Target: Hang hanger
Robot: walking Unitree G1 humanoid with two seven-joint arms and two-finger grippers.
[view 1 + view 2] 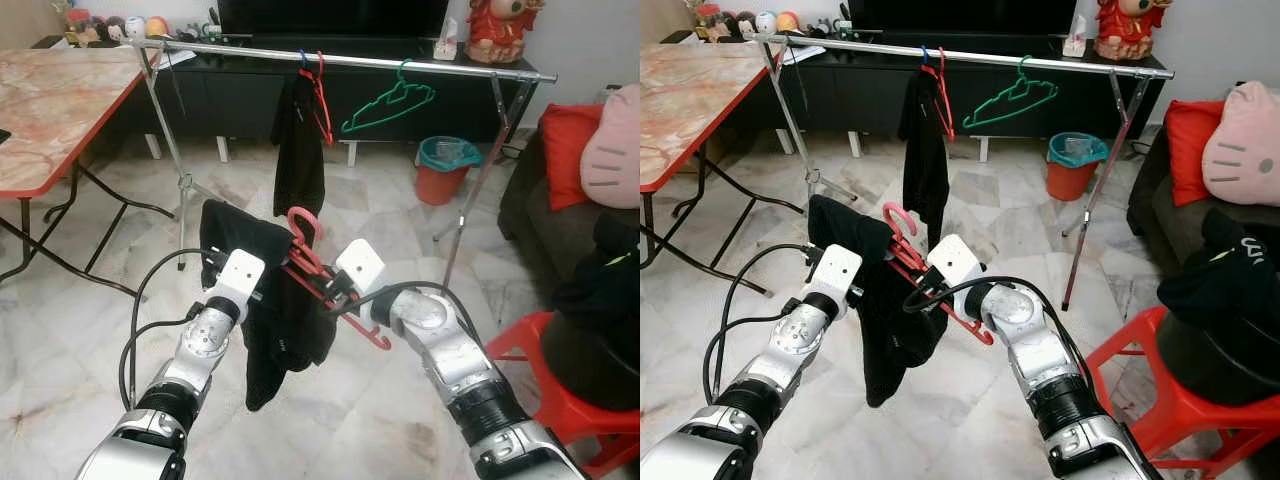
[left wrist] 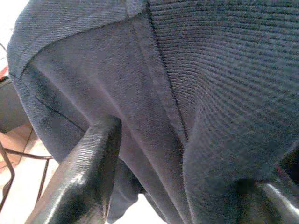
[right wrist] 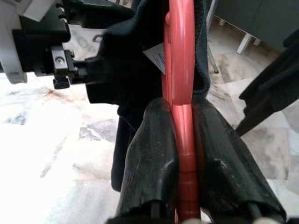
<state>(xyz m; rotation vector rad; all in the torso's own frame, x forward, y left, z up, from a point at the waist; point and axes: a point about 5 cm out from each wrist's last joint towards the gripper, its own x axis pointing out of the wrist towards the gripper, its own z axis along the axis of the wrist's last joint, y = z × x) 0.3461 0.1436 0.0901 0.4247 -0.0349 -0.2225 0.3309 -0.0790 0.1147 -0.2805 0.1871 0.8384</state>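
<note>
Close to the robot, the right claw (image 3: 183,140) squeezes tight on the red hanger (image 1: 318,272), both black fingers (image 3: 149,154) pressed against its bar. A black shirt (image 1: 270,300) hangs on that hanger, up in the air between the two arms. The left claw (image 1: 212,268) is pushed into the shirt with its fingers apart, cloth lying between them. Farther off stands a long silver rail (image 1: 420,64). On it hang another dark garment (image 1: 298,150) on a blue hanger, a bare red hanger and a bare green hanger (image 1: 392,104). Behind the rail sits a red bin (image 1: 444,168).
</note>
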